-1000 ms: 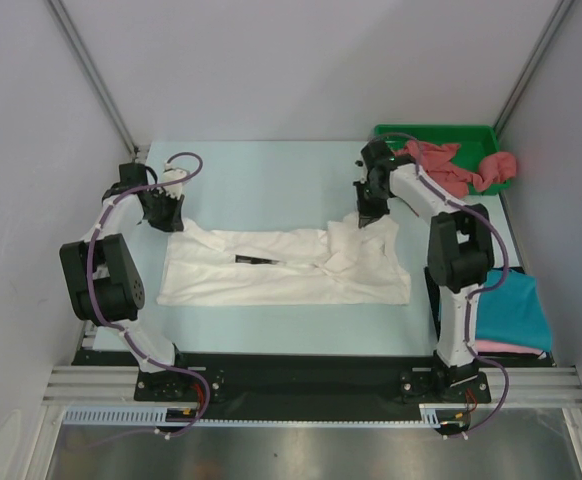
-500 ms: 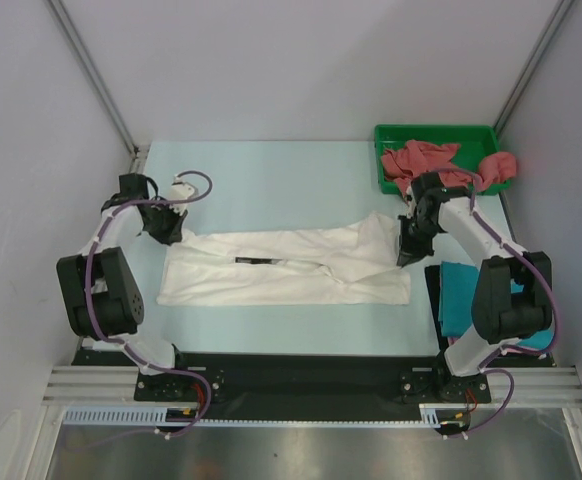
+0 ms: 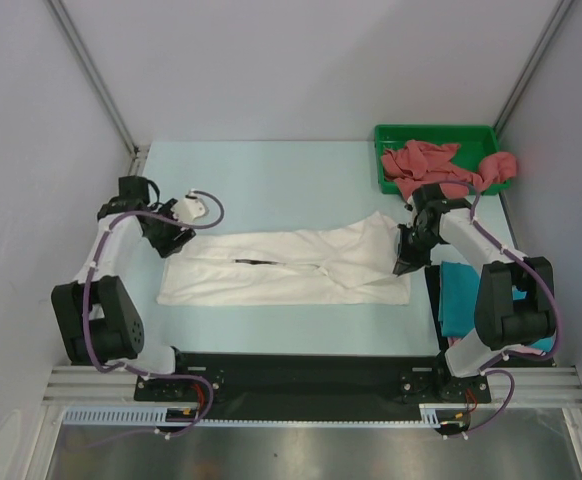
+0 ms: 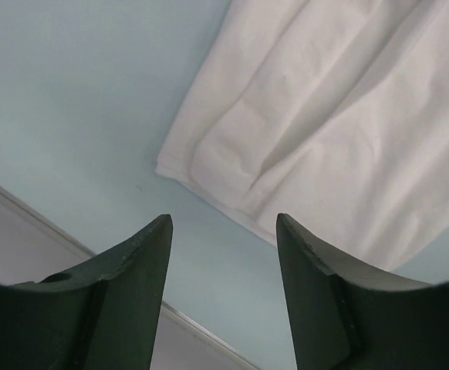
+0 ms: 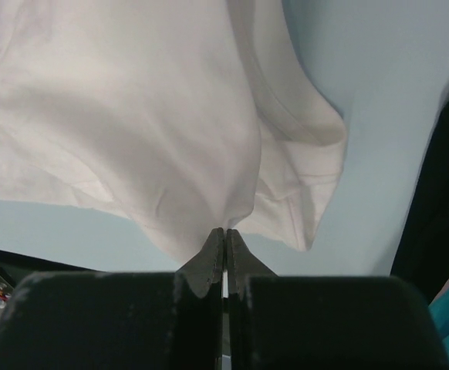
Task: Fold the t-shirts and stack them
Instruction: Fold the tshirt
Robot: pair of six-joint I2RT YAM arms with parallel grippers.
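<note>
A white t-shirt (image 3: 281,268) lies folded into a long band across the table. My left gripper (image 3: 178,240) hangs just off its far left corner, open, with only table between the fingers; in the left wrist view the gripper (image 4: 223,220) stands short of the shirt's corner (image 4: 209,166). My right gripper (image 3: 403,264) is at the shirt's right end, shut on a pinch of white cloth (image 5: 170,139) that rises into its fingertips (image 5: 226,230). Dusty red t-shirts (image 3: 431,165) are heaped in the tray. A teal t-shirt (image 3: 459,295) lies at the right, partly behind the right arm.
The green tray (image 3: 436,129) stands at the back right corner, with red cloth hanging over its right rim (image 3: 499,165). Grey walls close in on both sides. A black strip (image 3: 291,365) runs along the near table edge by the arm bases.
My left gripper has opened and let go of the shirt's left corner. My right gripper has carried the right end of the shirt outward and toward the near side, flattening it.
</note>
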